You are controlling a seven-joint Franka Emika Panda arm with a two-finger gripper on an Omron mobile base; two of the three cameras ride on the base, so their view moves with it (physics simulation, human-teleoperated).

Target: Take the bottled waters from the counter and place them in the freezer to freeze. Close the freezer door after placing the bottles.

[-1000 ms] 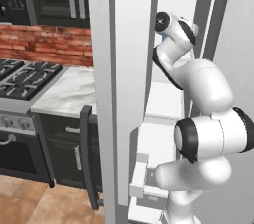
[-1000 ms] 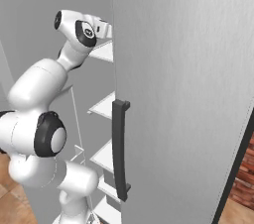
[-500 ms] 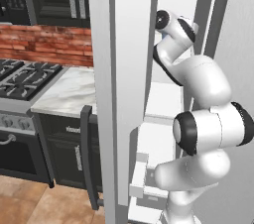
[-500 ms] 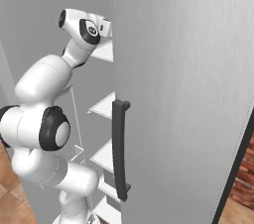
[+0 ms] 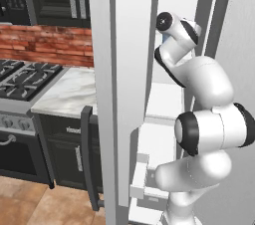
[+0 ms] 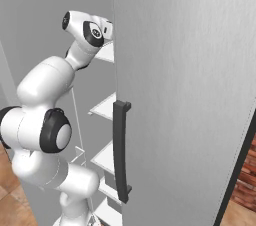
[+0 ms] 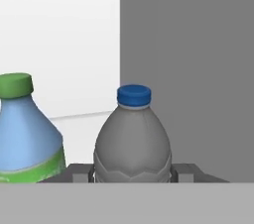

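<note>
Grey bottle with a blue cap sits dead centre at 6 o'clock in the hand view, and the gripper has its two dark fingers pressed against either side of it, so it's clamped on that bottle. At 9 o'clock from it stands the blue bottle with the green cap and a green band low on its body, upright, near the grey one but not touching it. Behind them is white wall on the 10 o'clock side and flat grey from 12 to 3 o'clock. From the left base view the arm reaches up into the open freezer, wrist up around 1 o'clock, and the freezer door stands swung out edge-on in front at 12 o'clock, white bins low on its inner side. Marble counter is off at 9 o'clock beside the stove. In the right base view the wide grey door with its dark handle covers the 3 o'clock half, white shelves showing just past its edge.
</note>
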